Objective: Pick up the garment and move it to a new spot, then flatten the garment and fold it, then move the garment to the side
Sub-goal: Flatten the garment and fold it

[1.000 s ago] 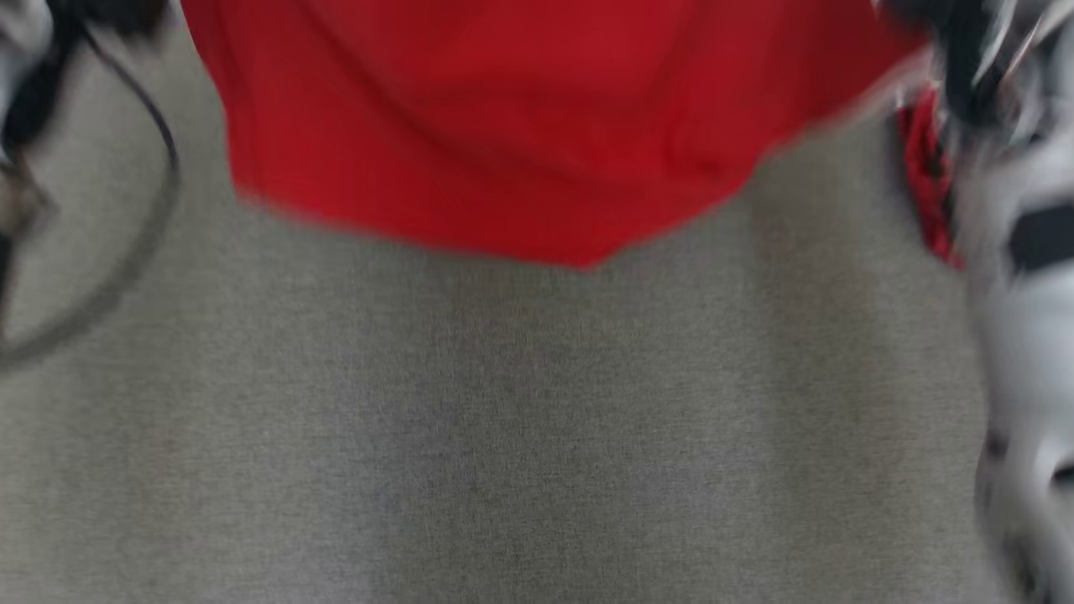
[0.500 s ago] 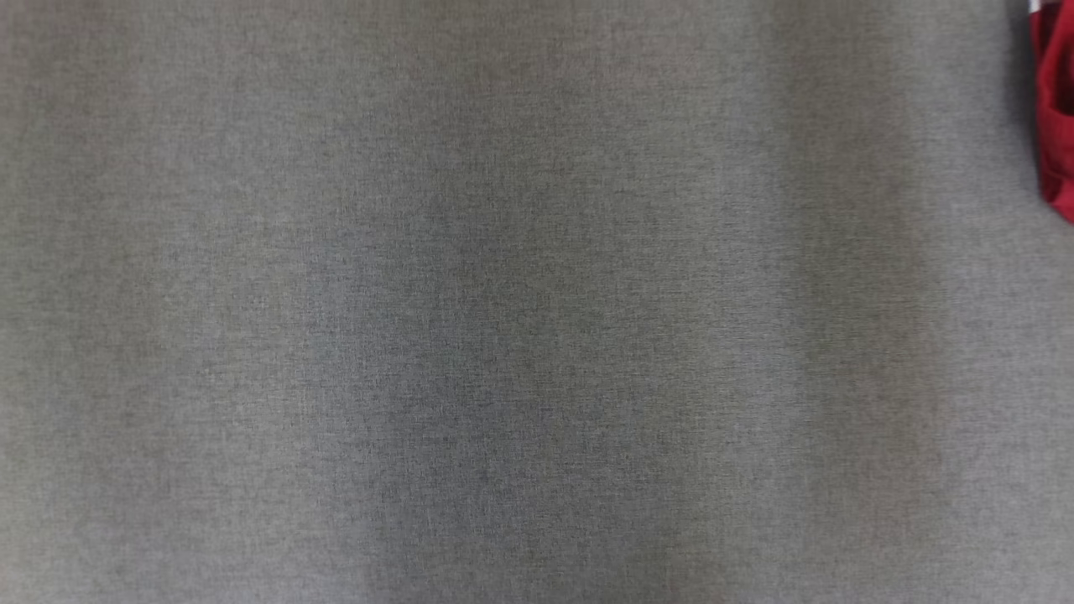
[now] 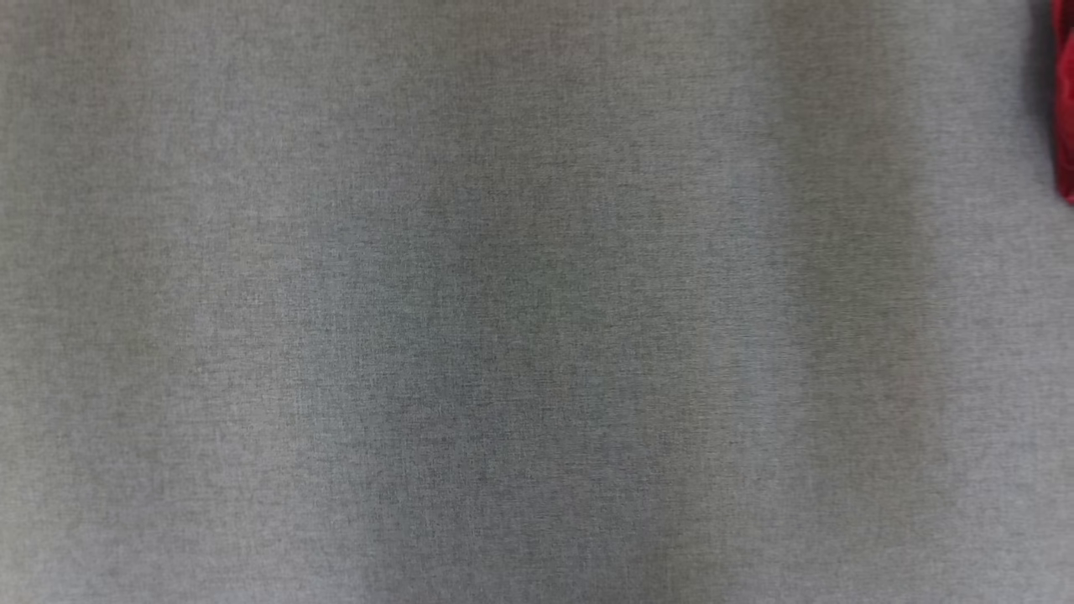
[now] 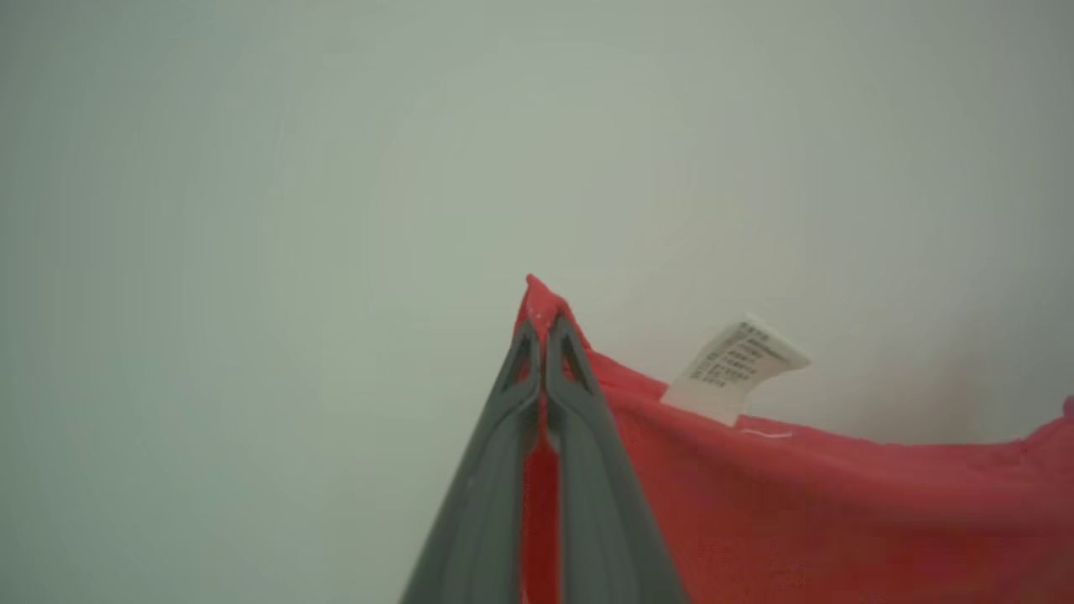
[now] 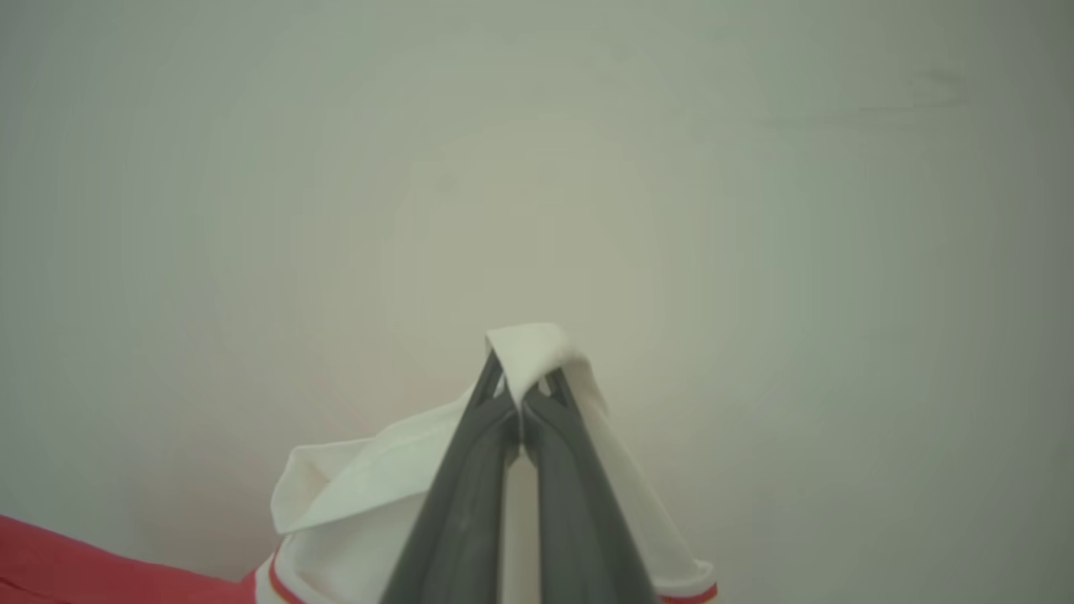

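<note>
2 grippers, 1 garment, both corners pinched.

Head view: mostly grey cloth surface [image 3: 503, 319], flat and bare. Another cloth [image 3: 1066, 126] shows as a thin red sliver at the far right edge, upper part. Too little of it to tell shape; the held garment is out of this view.

Left wrist view: left gripper [image 4: 544, 327] has its fingers pressed together on a red corner of the garment, and a small peak of cloth pokes past the tips. The red fabric runs off right from the pinch as a taut-ish top edge, so the cloth looks hung from this point. A white care label [image 4: 738, 365] sticks up from that edge, just right of the fingers. Backdrop is pale and blank, cannot tell what it is.

Right wrist view: right gripper [image 5: 523, 377] is clamped on a white band [image 5: 352, 486] of the garment, folded over the fingertips; a red-edged hem sits below, with red body at lower left.

Judgement: a 2-point hold at opposite ends keeps the cloth spread for carrying to a new spot and laying flat. Flattening and folding not yet done.
</note>
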